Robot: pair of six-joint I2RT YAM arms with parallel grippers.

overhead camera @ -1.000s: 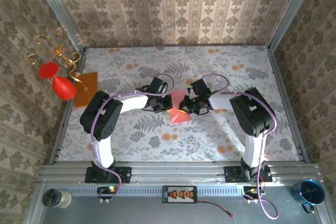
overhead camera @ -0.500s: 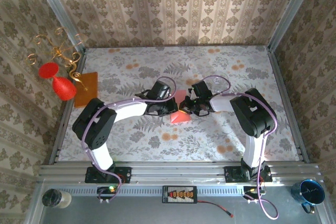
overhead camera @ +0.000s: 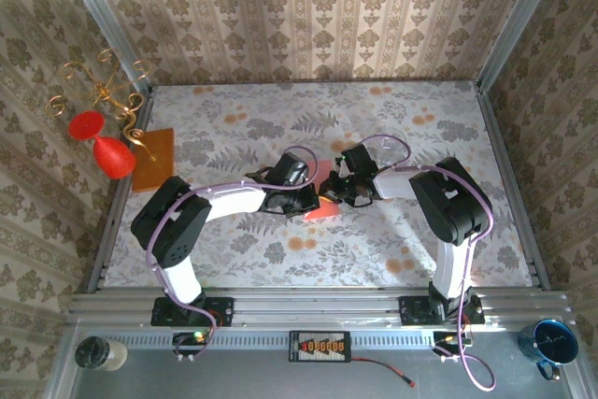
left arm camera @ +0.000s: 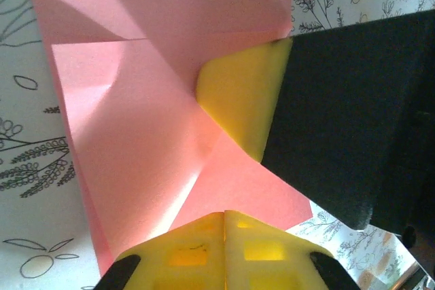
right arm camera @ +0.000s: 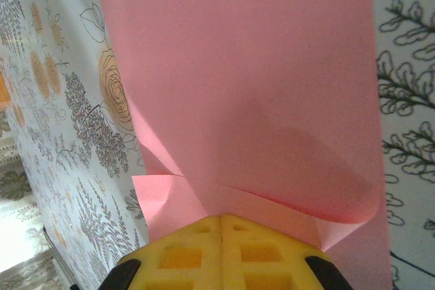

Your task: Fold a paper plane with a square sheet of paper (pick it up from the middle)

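The square sheet of paper lies creased on the bench, well to the right of the orange sheet. My left claw has its pads together at the paper's edge. My right claw is clamped on the paper.

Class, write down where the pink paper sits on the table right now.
In the top view the pink paper lies on the middle of the floral table, between the left tool and right tool, well right of the orange sheet.
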